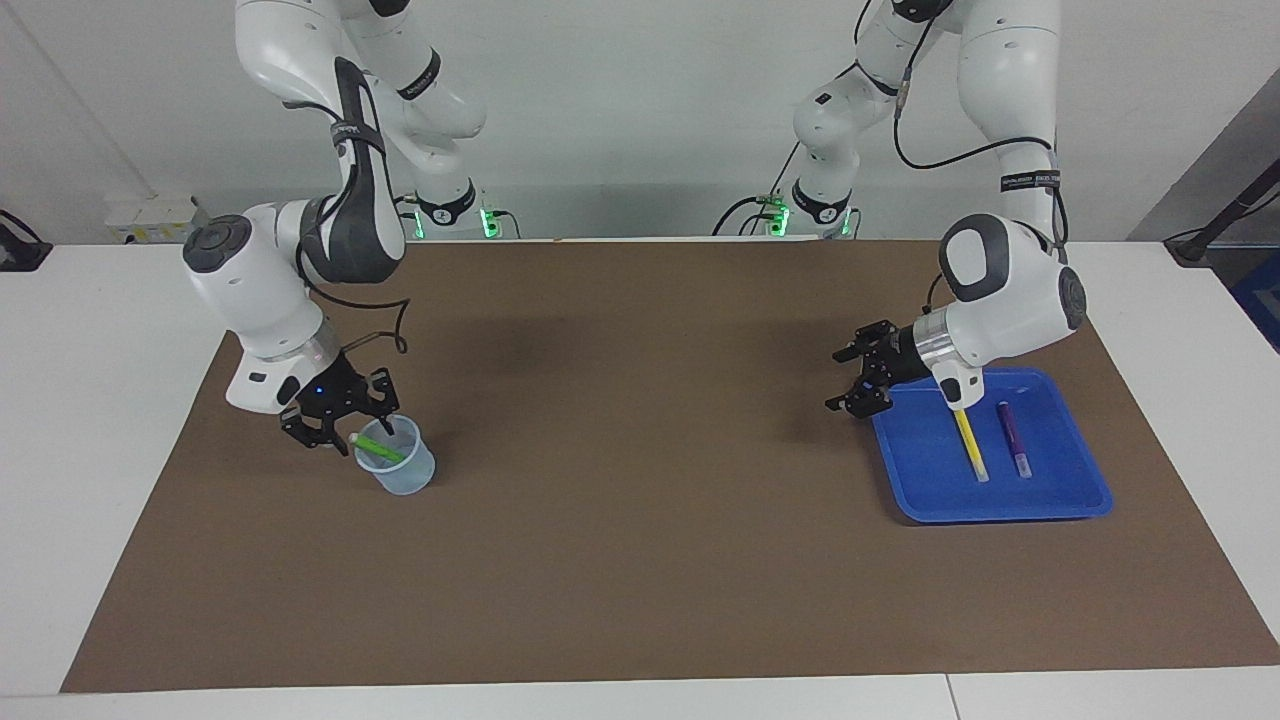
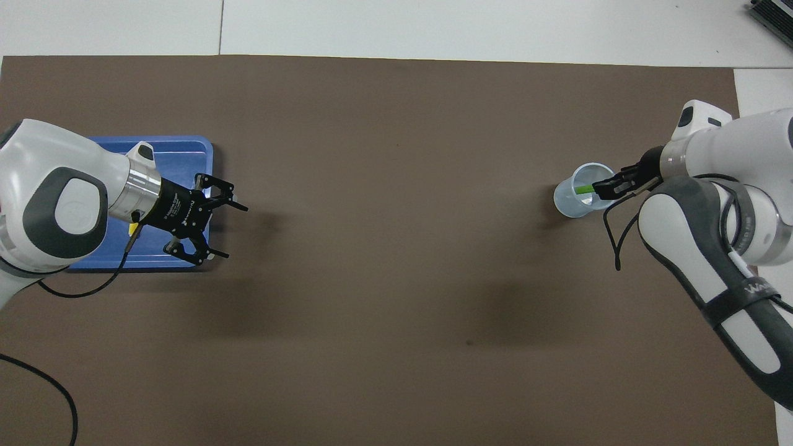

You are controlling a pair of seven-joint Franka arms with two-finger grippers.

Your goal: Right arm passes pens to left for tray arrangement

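Observation:
A green pen (image 1: 378, 447) leans in a small translucent cup (image 1: 405, 472) toward the right arm's end of the table, its pale end sticking out over the rim. My right gripper (image 1: 348, 428) is low at that rim, open, with one finger on each side of the pale end. From overhead the right gripper (image 2: 604, 184) covers the top of the green pen (image 2: 582, 189). A yellow pen (image 1: 969, 445) and a purple pen (image 1: 1011, 441) lie side by side in the blue tray (image 1: 1000, 505). My left gripper (image 1: 850, 378) hangs open and holds nothing, over the tray's edge that faces mid-table.
A brown mat (image 1: 640, 580) covers most of the white table. A black cable (image 2: 614, 244) loops from the right wrist beside the cup (image 2: 567, 203). The left arm's wrist hides part of the tray (image 2: 186, 147) from overhead.

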